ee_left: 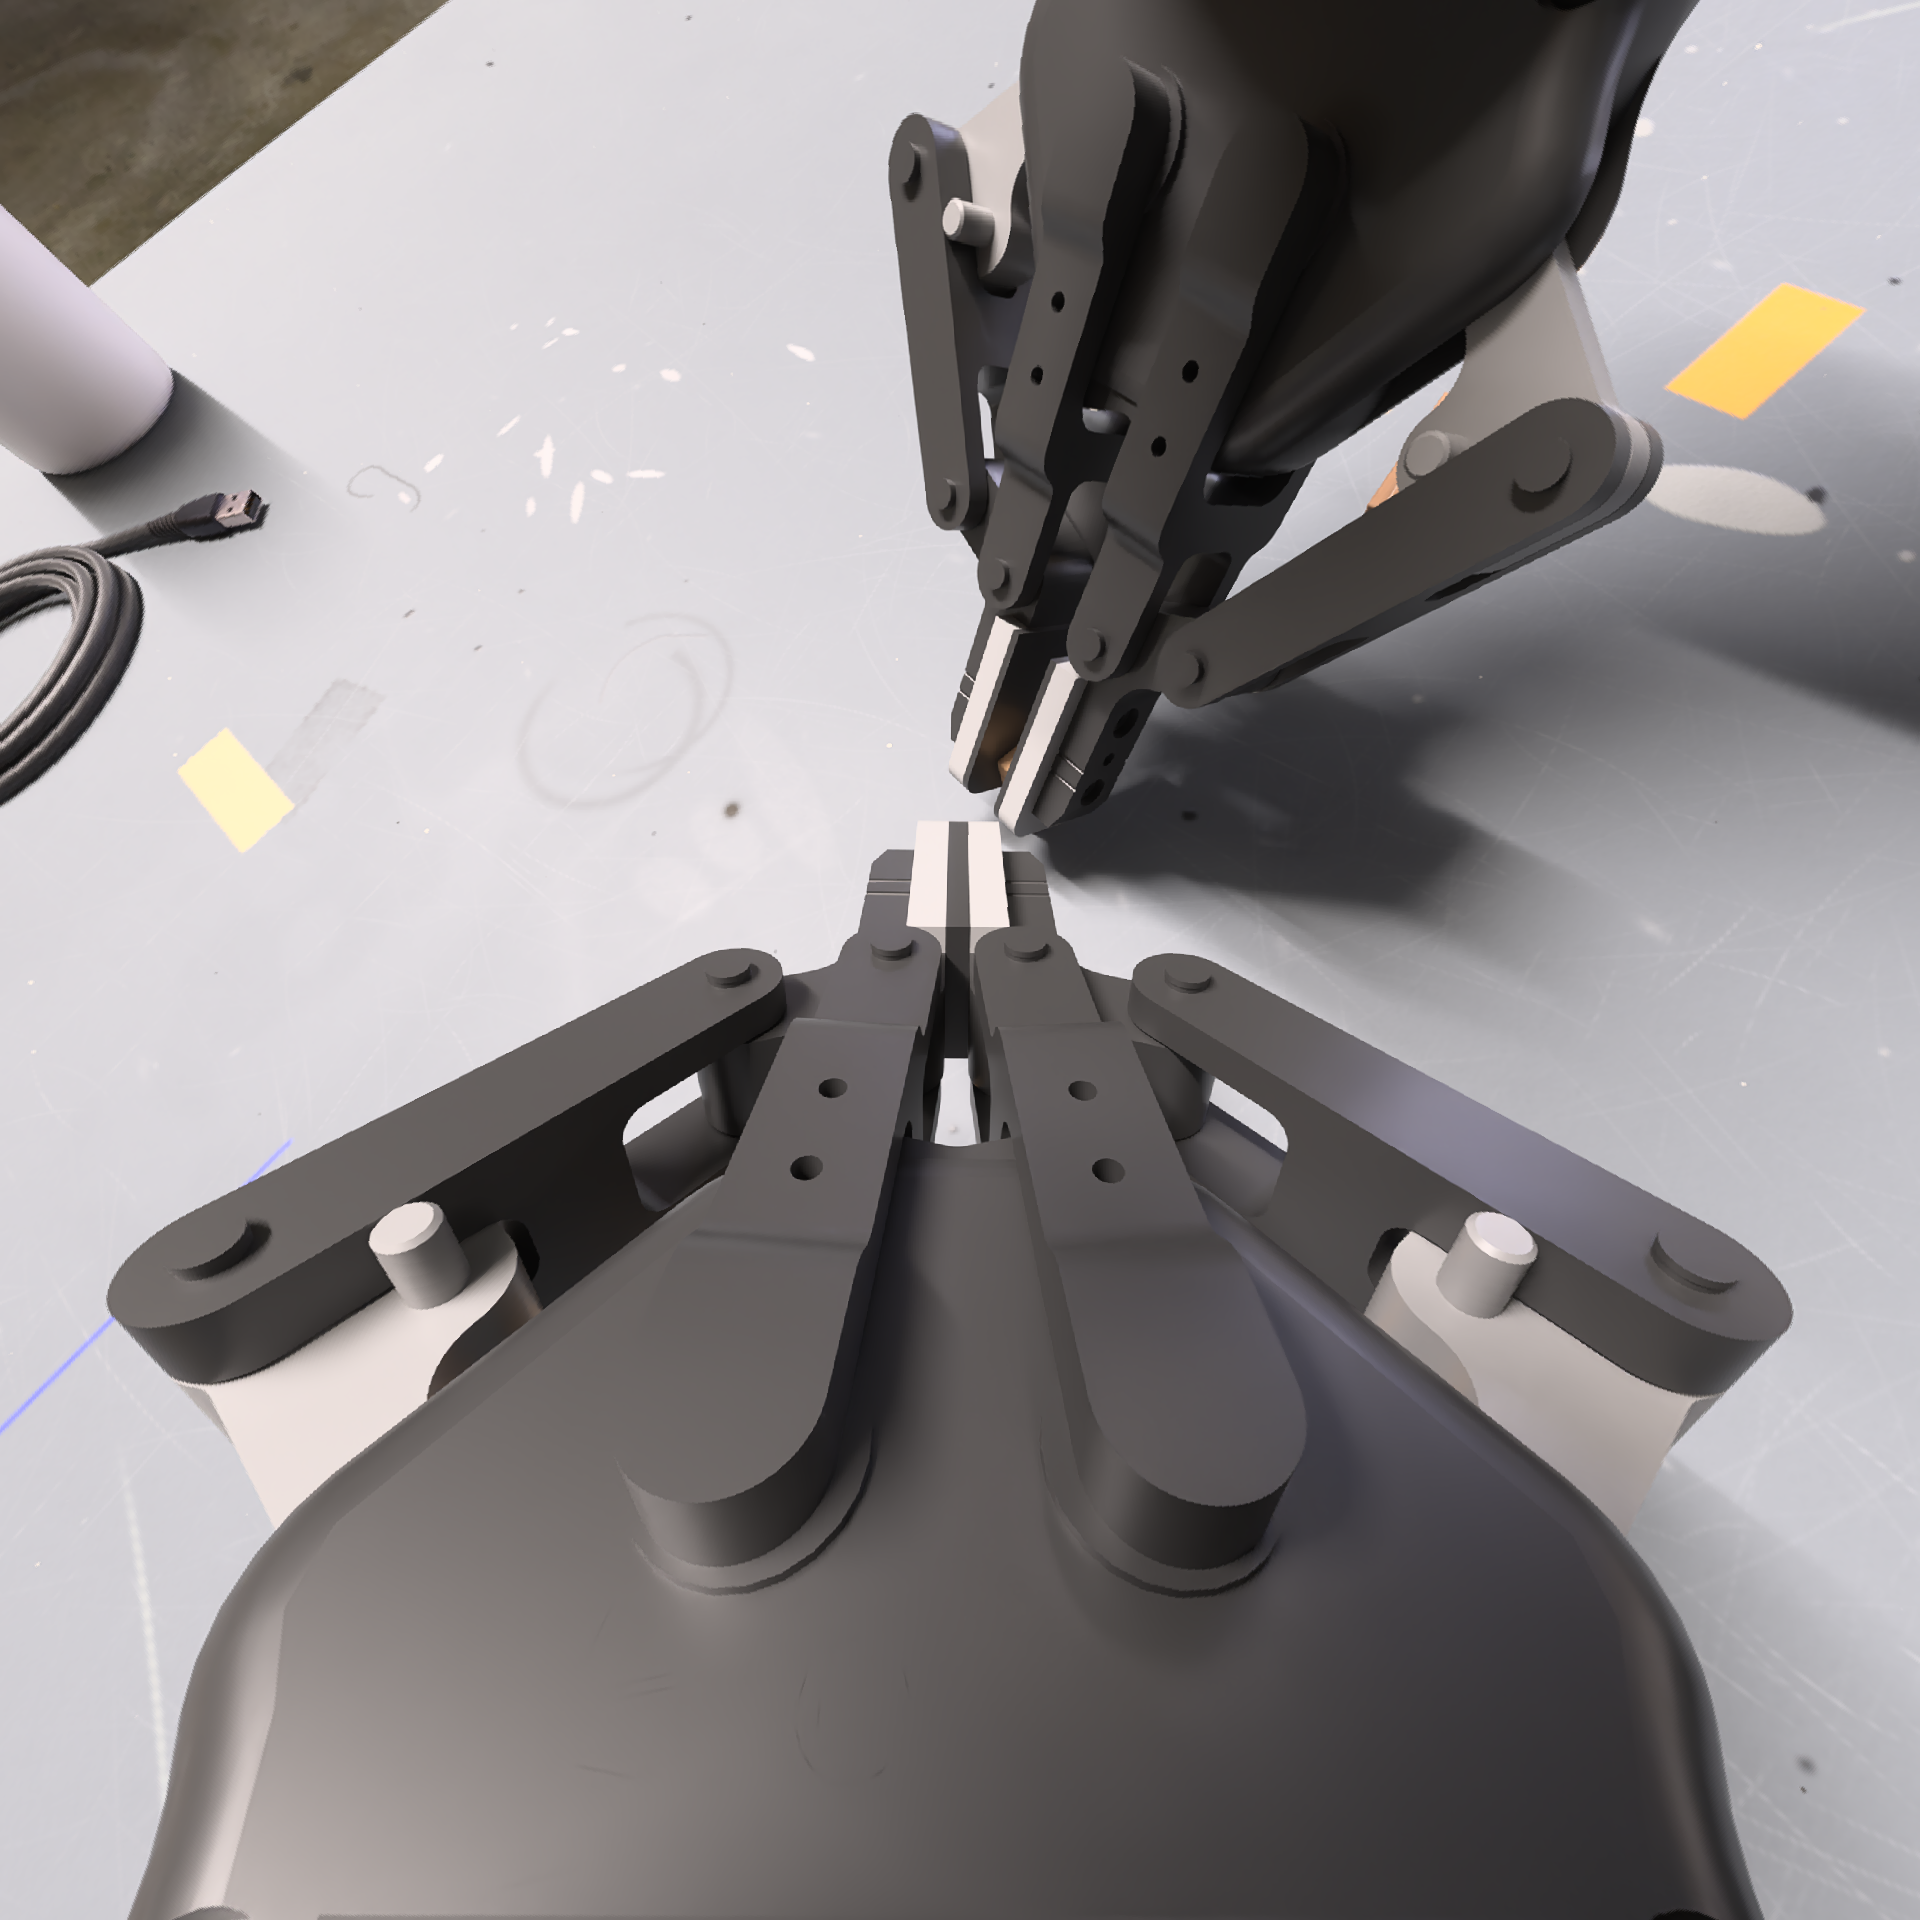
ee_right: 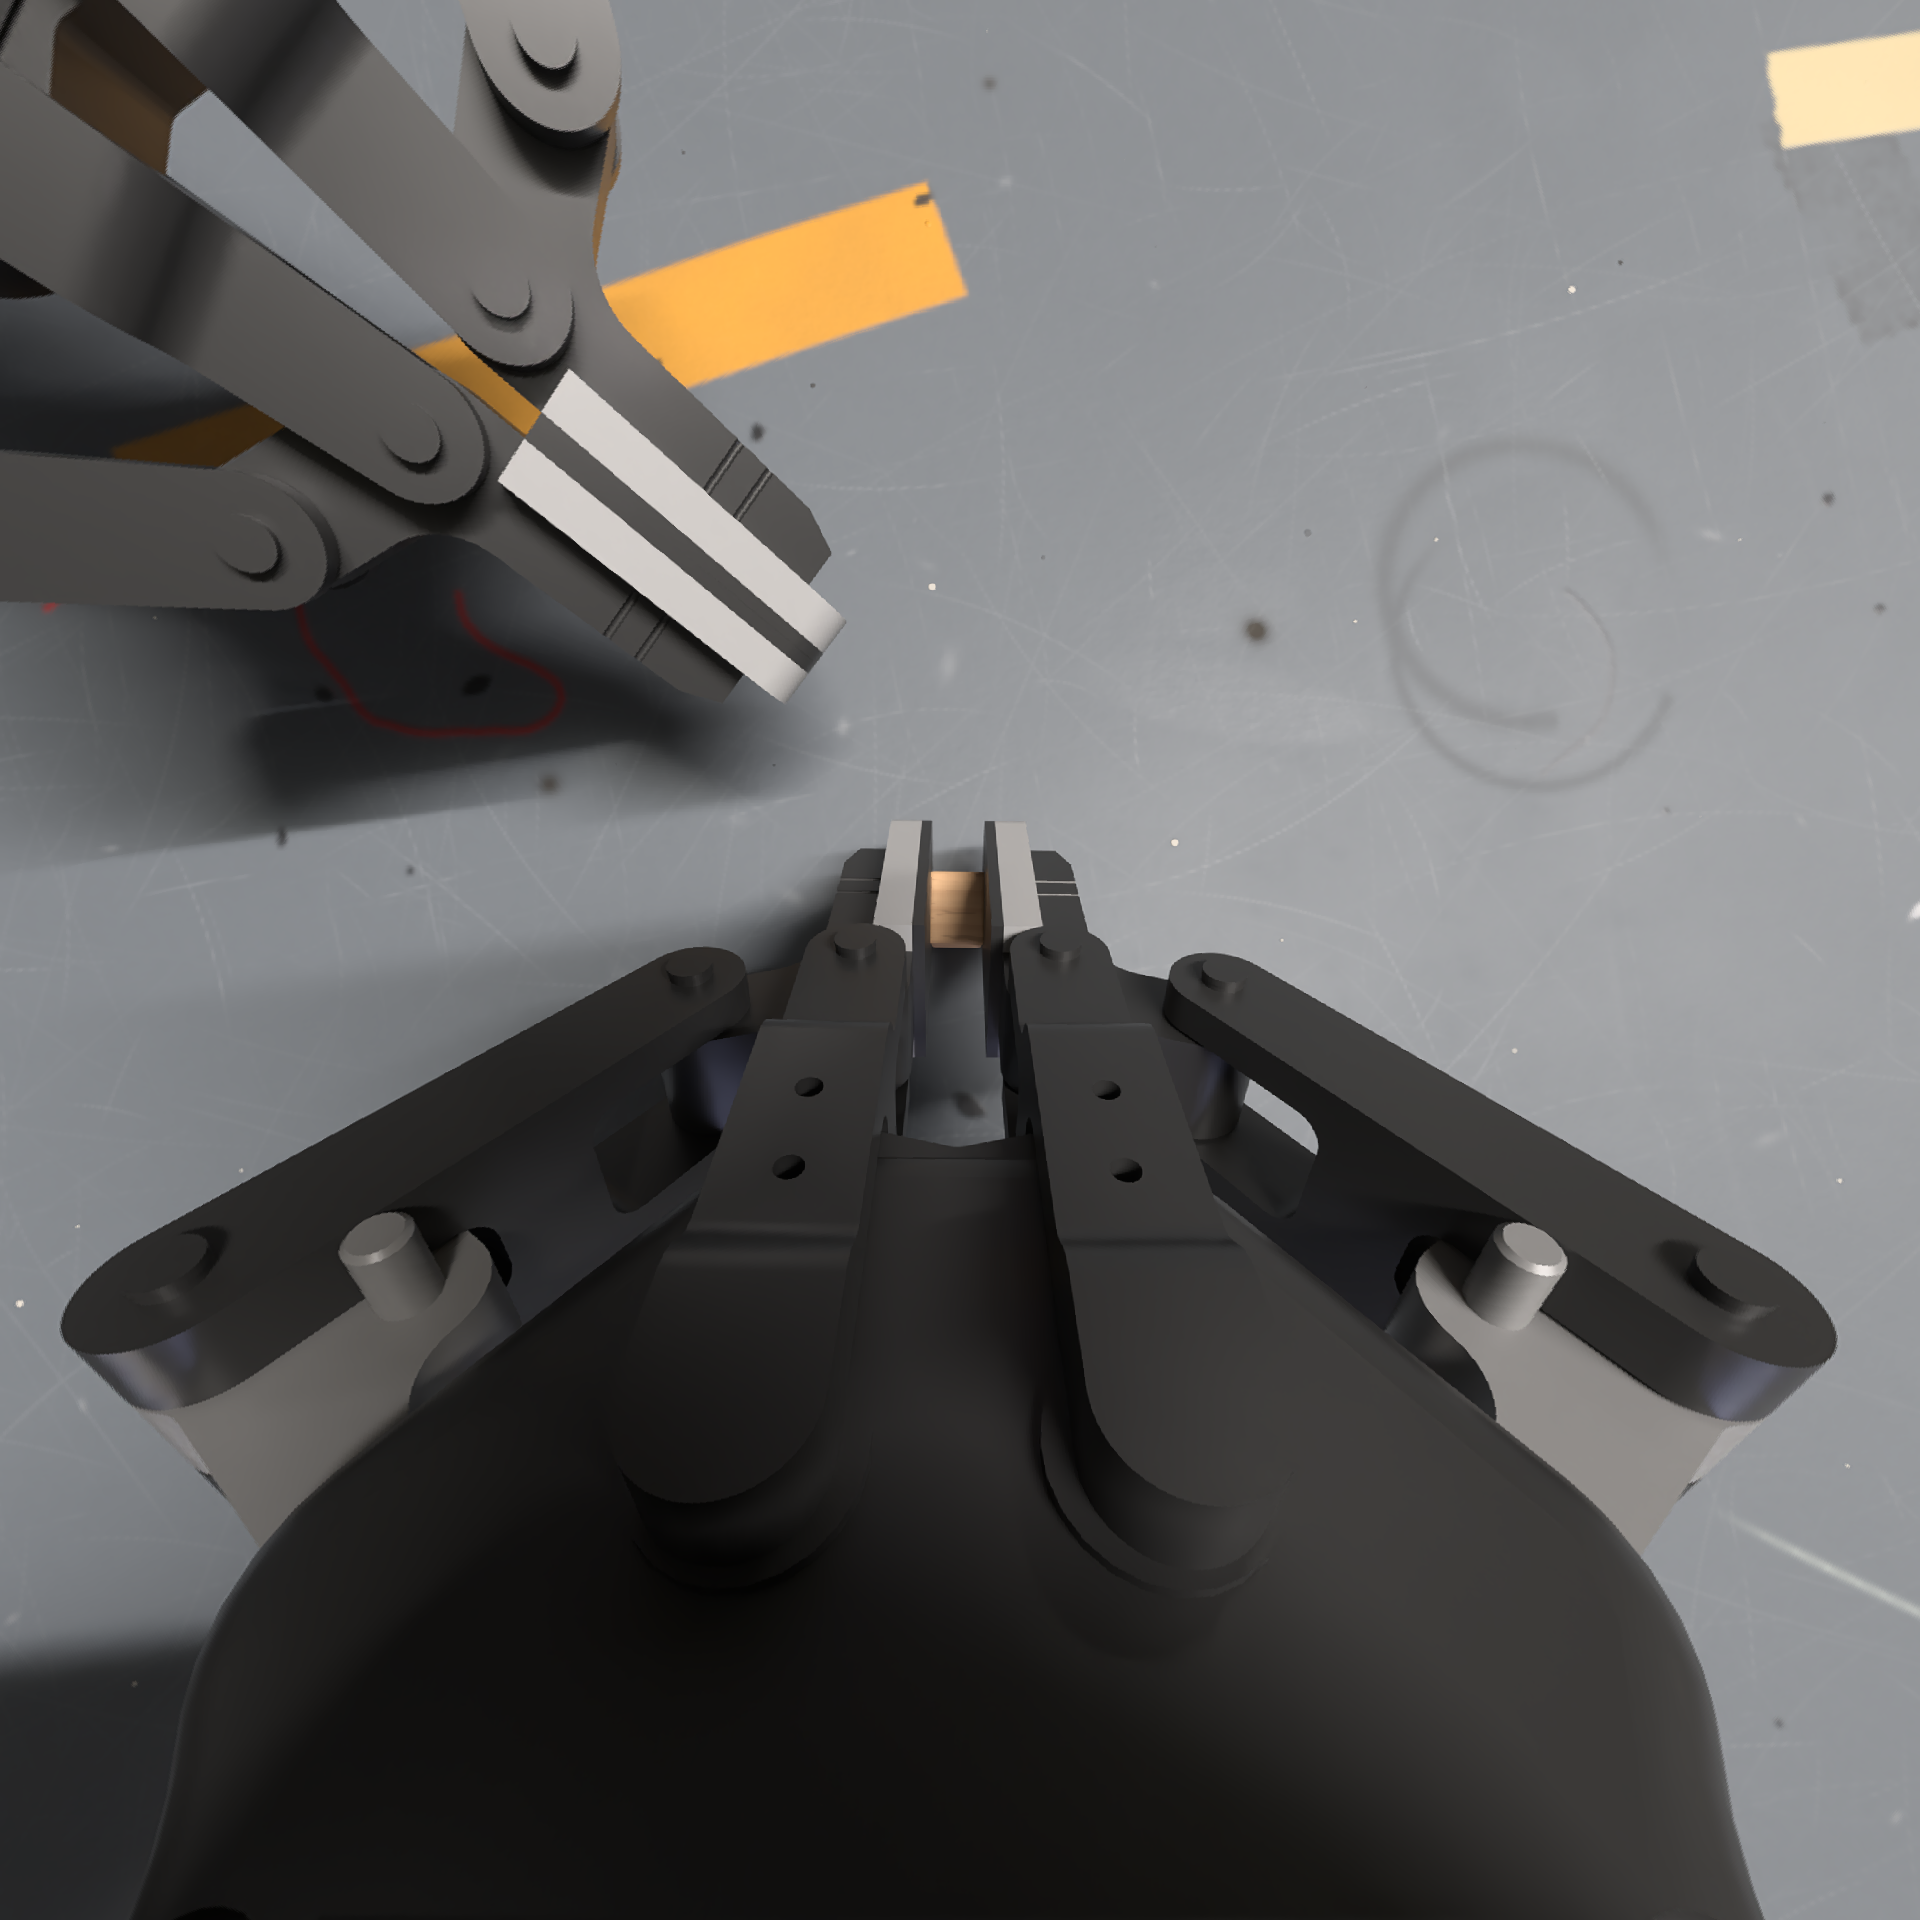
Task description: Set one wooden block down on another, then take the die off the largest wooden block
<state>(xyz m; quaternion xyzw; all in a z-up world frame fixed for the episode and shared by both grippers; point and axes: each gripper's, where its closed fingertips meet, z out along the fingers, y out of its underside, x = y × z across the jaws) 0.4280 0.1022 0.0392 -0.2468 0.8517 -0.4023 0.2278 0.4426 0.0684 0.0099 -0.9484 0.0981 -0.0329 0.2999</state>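
Observation:
My right gripper (ee_right: 956,831) is shut on a small light wooden block (ee_right: 956,909), held between its pads above the grey table. In the left wrist view the right gripper (ee_left: 1000,800) points down, with the block (ee_left: 1004,743) just showing between its pads. My left gripper (ee_left: 958,842) is shut and empty, pads together, its tips very close to the right gripper's tips. It shows at the upper left of the right wrist view (ee_right: 810,649). An orange tape strip (ee_right: 109,94) shows behind its links. No die is in view.
A white cylinder (ee_left: 62,343) and a coiled dark USB cable (ee_left: 62,613) lie at the left, near the table's far edge (ee_left: 312,135). Tape patches mark the table: yellow (ee_left: 234,790), orange (ee_right: 779,281), pale (ee_right: 1844,88).

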